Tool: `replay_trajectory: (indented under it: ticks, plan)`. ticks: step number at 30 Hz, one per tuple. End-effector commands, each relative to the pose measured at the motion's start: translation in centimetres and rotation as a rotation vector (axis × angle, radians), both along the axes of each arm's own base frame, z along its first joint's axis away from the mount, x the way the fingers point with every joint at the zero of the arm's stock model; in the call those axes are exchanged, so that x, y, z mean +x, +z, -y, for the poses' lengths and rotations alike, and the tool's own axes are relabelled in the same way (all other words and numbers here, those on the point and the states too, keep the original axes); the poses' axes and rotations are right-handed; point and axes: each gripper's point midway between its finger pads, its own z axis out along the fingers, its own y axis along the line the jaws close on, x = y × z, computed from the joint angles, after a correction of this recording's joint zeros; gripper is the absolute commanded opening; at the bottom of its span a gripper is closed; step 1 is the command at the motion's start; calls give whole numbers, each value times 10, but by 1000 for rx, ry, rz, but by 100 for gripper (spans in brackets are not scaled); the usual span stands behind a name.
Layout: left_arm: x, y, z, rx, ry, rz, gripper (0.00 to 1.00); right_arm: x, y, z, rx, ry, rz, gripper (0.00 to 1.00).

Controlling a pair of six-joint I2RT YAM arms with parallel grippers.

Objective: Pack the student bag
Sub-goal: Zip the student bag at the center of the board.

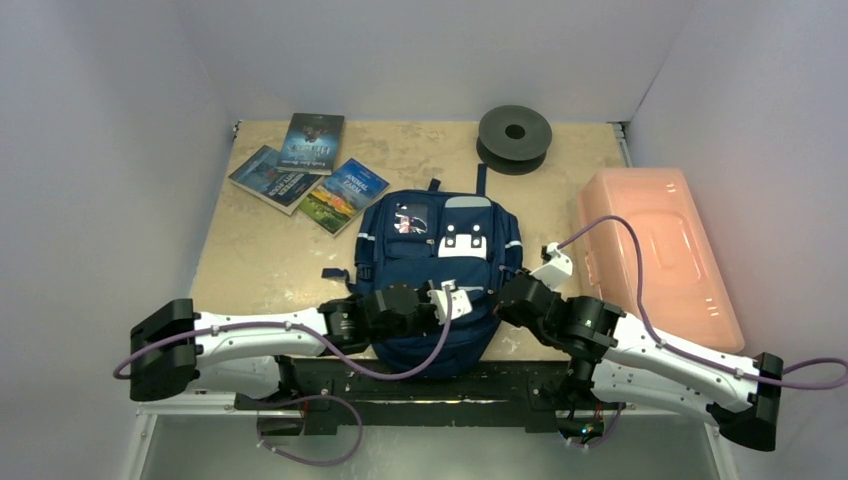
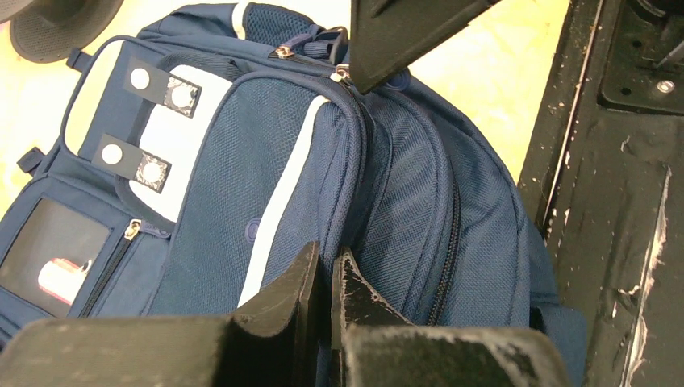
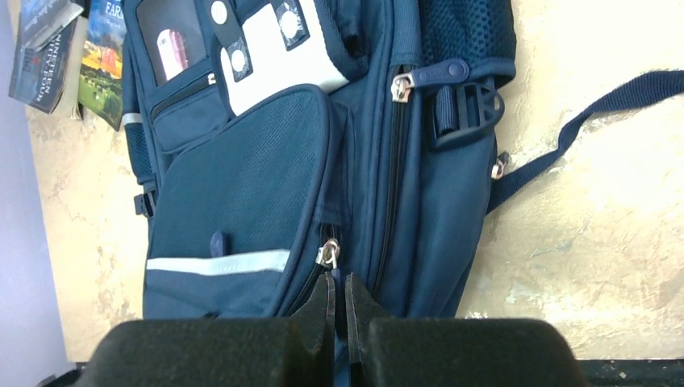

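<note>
Navy mesh-weave fabric with white trim: the student bag (image 1: 425, 262) is seen lying flat at the centre of the tan table (image 1: 255, 265), its near end at six o'clock. The left gripper (image 2: 326, 270) is pressed closed against the bag's weave; whether cloth is pinched cannot be told. The right gripper (image 3: 339, 284) is closed just below a metal zipper pull (image 3: 327, 254).

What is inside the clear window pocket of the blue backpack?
A white and red item shows through the window pocket; I cannot tell what it is. Fabric of the student bag hides the rest.
</note>
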Motion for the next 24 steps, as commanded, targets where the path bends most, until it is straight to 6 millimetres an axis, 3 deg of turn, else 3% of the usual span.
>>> replay_trajectory:
  ticks: [1,4,5,7,8,11,12,16,19,22,24]
  plan:
    - [8,39,-14,-105,36,70,0,15,-12,63,-303,-160,66,0]
    - [2,49,-7,-127,7,37,0,34,2,42,-318,-83,147,0]
    - [2,51,-4,-133,8,24,0,37,3,40,-330,-64,149,9]
    - [6,55,0,-152,37,5,0,37,7,30,-346,14,133,43]
    - [10,57,0,-165,61,-11,0,32,8,25,-347,73,117,55]
    - [20,62,0,-217,99,-89,0,15,7,27,-291,120,62,83]
    - [24,62,-1,-251,120,-135,0,10,5,25,-262,129,45,88]
    - [34,72,-13,-360,176,-237,0,8,-19,30,-200,96,-6,97]
    - [37,89,-29,-377,216,-248,0,24,-19,22,-128,124,74,89]
    - [34,110,-50,-384,220,-253,0,41,21,-8,32,268,334,84]
    - [29,124,-61,-390,187,-260,0,44,42,-10,49,318,480,81]
